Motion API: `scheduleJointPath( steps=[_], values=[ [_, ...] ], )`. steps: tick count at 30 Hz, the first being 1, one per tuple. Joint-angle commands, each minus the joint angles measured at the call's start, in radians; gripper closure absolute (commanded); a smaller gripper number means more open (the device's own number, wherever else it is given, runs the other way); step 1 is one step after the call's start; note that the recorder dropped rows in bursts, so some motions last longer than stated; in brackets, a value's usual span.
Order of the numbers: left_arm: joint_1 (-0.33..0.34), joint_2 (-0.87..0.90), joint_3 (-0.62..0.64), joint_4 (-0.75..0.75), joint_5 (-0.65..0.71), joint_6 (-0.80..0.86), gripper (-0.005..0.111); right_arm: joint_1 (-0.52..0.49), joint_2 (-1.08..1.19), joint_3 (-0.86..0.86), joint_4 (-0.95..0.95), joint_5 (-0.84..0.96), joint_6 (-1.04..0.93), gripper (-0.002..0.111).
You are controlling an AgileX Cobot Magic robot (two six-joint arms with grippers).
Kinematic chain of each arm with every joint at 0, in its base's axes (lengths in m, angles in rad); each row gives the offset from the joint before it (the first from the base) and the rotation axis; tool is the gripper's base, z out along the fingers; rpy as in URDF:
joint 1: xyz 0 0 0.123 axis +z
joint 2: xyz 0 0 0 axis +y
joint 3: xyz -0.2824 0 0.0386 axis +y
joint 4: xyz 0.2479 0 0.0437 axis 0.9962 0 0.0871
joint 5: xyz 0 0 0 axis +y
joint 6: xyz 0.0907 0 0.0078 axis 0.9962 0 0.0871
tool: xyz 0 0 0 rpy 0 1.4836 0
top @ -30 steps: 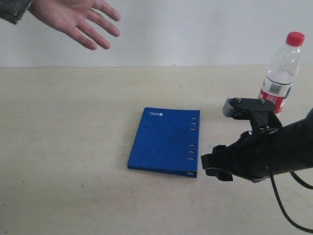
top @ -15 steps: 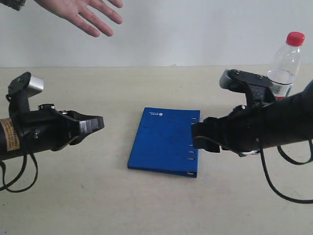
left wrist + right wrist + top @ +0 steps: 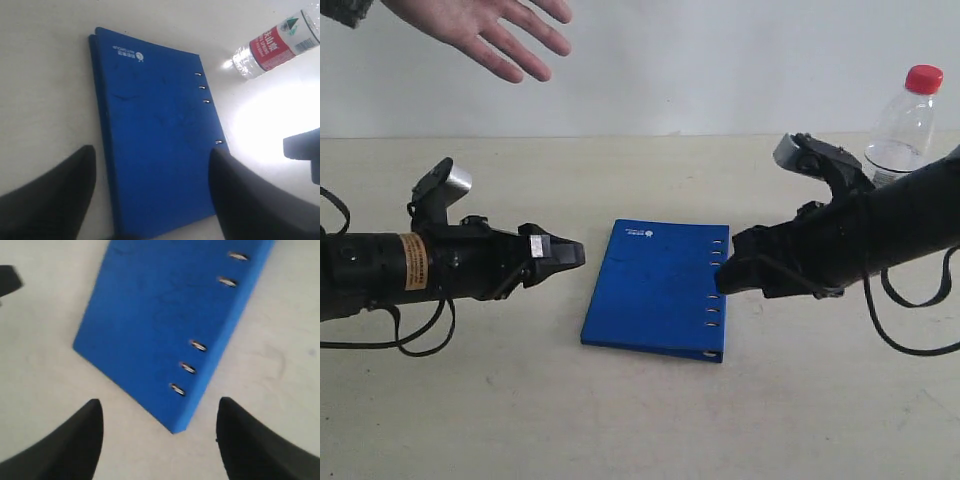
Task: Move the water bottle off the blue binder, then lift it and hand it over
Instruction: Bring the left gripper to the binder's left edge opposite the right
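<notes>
The blue binder (image 3: pixel 655 290) lies flat on the table with nothing on it, its metal rings along the right edge. Behind my right arm, at the far right, the water bottle (image 3: pixel 902 120) stands upright on the table with its red cap on. My left gripper (image 3: pixel 565 255) hovers just left of the binder, open and empty. My right gripper (image 3: pixel 728 275) sits at the ring edge, also open and empty. The left wrist view has the binder (image 3: pixel 155 125) between the open fingers (image 3: pixel 75 170), with the bottle (image 3: pixel 280 42) beyond. The right wrist view shows a binder corner (image 3: pixel 170 320).
A person's open hand (image 3: pixel 490 30) is held out palm up above the far left of the table. The beige table (image 3: pixel 470 400) runs to a white wall behind. A black cable (image 3: pixel 910 340) hangs from the right arm.
My left arm has come into view and reached in towards the binder's left edge. My right gripper has moved left and up to the ring edge. The bottle has not moved.
</notes>
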Motion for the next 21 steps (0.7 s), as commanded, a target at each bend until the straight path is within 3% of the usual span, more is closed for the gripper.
scheduleJointPath(
  steps=[1,8,14,21],
  values=[
    [-0.005,0.037,-0.068,0.111,-0.021,-0.096,0.045,-0.045,0.016,-0.041,0.118,0.065,-0.196,0.049],
    [-0.005,0.082,-0.145,0.186,-0.021,-0.222,0.045,-0.135,0.129,-0.110,0.246,0.237,-0.206,0.049],
    [-0.005,0.082,-0.160,0.190,-0.029,-0.222,0.045,-0.135,0.142,-0.125,0.246,0.038,-0.158,0.049],
    [-0.005,0.093,-0.173,0.208,-0.055,-0.256,0.045,-0.135,0.192,-0.125,0.163,0.065,-0.099,0.049]
  ],
)
